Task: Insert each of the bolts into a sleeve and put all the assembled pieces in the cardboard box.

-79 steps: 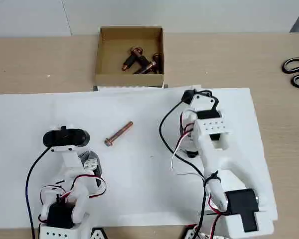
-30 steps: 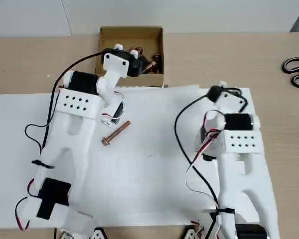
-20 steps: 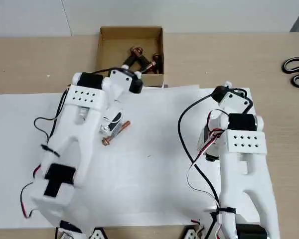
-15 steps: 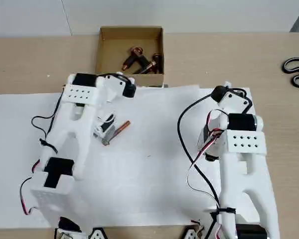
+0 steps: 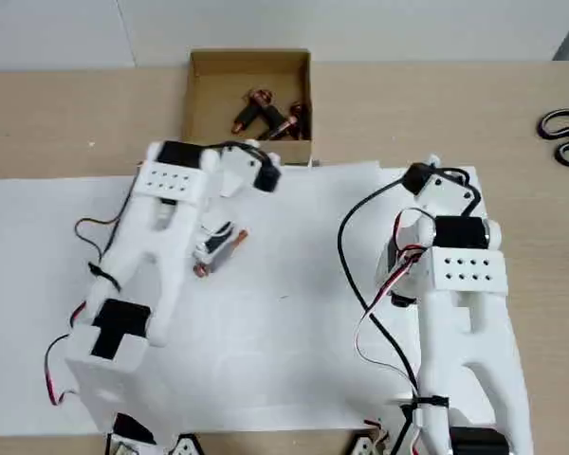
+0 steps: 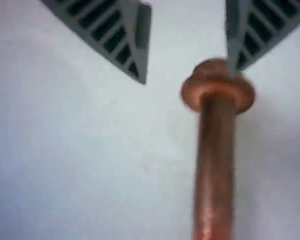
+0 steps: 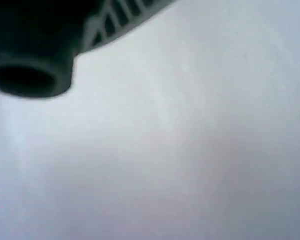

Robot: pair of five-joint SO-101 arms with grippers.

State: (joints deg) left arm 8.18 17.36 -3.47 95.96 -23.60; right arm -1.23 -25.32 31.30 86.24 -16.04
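1. The left hand (image 6: 188, 72) is spread wide and sits low over the bolt (image 6: 215, 165). The bolt lies flat on the white paper (image 5: 294, 351), near the cardboard box (image 5: 185, 104), on the side where the arms are.
2. One finger (image 6: 255, 25) is right by the bolt's round head. The other is off to the side, over bare paper. So the bolt is not in the middle of the gap.
3. I think the hand should slide sideways first, until the bolt is in the middle.
4. It should grab the long thin part, just under the head. The round head could slip out.
5. It should squeeze slowly and lift straight up, so the bolt does not roll.
6. The right hand (image 7: 85, 35) looks to be pinching a black sleeve (image 7: 30, 70) over the paper. The sleeve's hole is open. The bolt's tip must line up with that hole.
7. Some finished pieces (image 5: 266, 112) lie in the box.
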